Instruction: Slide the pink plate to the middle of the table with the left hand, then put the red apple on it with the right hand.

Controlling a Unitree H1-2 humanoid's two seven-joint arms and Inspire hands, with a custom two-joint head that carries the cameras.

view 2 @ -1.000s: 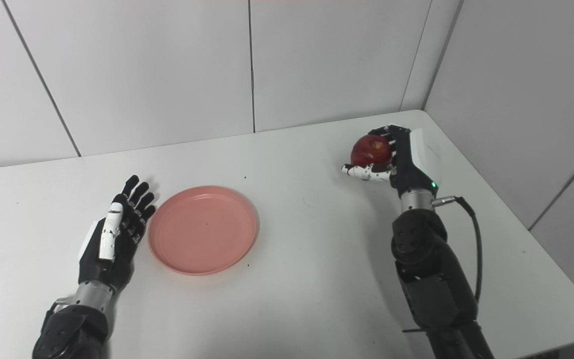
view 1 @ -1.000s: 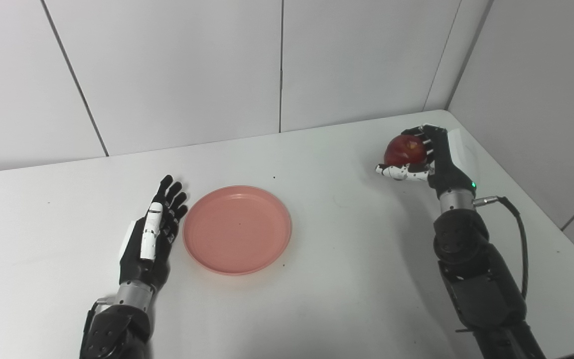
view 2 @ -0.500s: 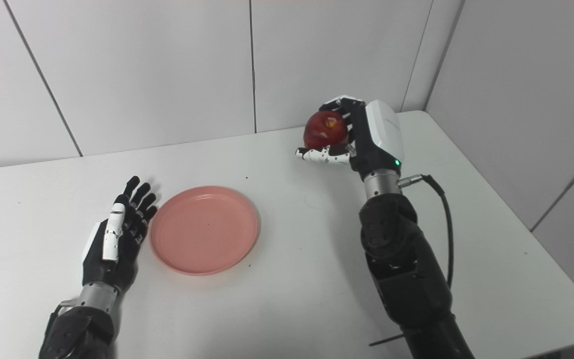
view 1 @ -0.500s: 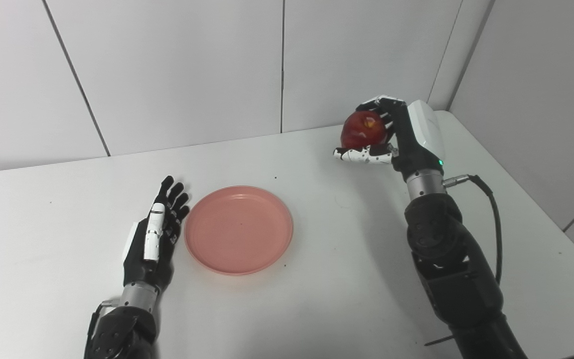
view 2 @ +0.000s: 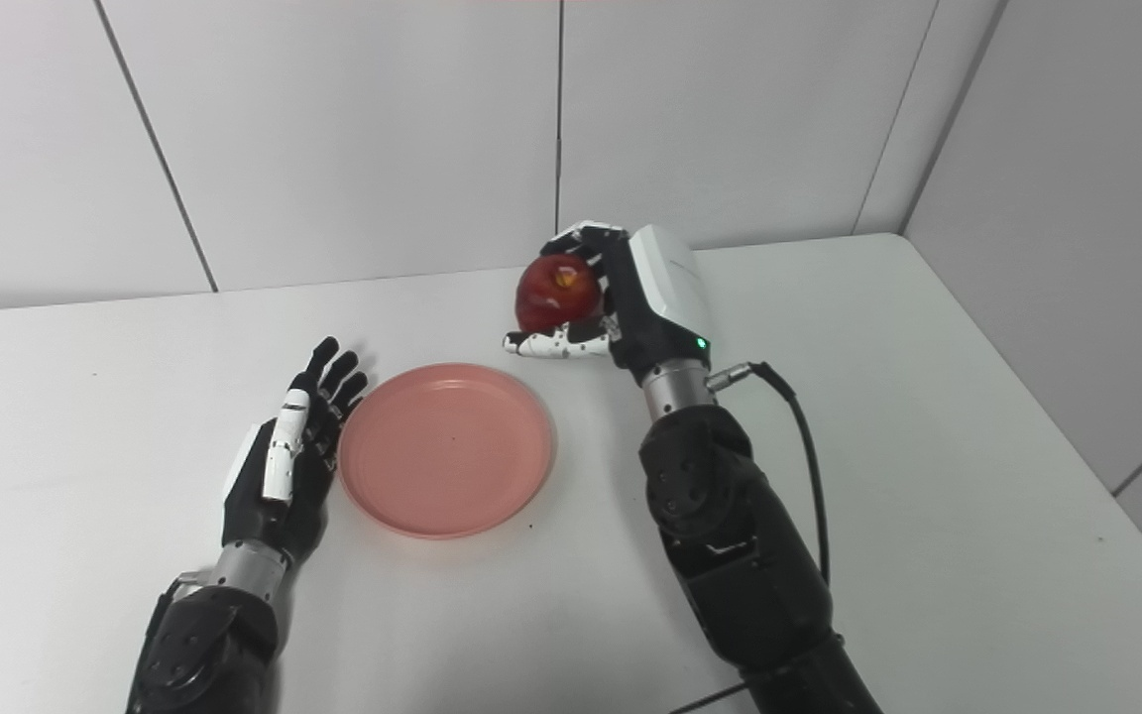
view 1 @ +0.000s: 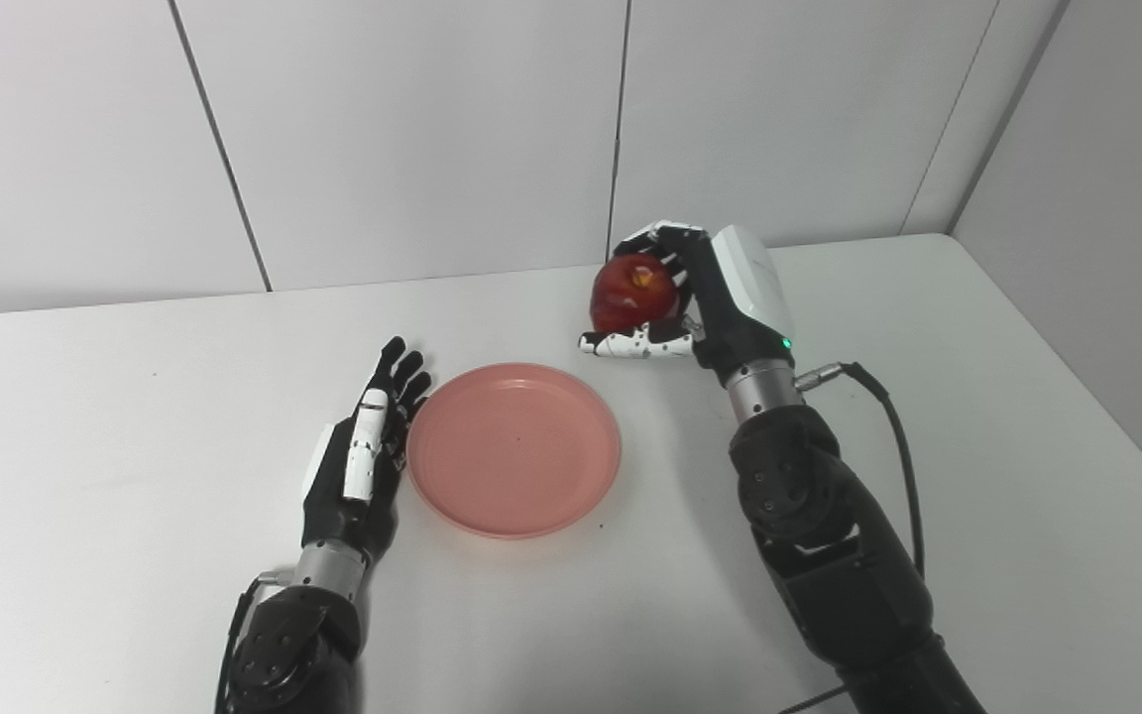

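The pink plate [view 1: 514,447] lies flat near the middle of the white table [view 1: 977,416]. My left hand [view 1: 361,466] rests open on the table against the plate's left rim, fingers straight and pointing away from me. My right hand [view 1: 690,297] is shut on the red apple [view 1: 632,292], held in the air just beyond the plate's far right edge. The apple's top with its yellowish stem hollow faces up.
White wall panels close off the back and the right side of the table. A black cable [view 1: 898,446] loops from my right wrist along the forearm. A few small dark specks mark the tabletop.
My right hand has carried the apple left from over the far right of the table toward the plate. The camera has shifted too, so the whole scene sits further right.
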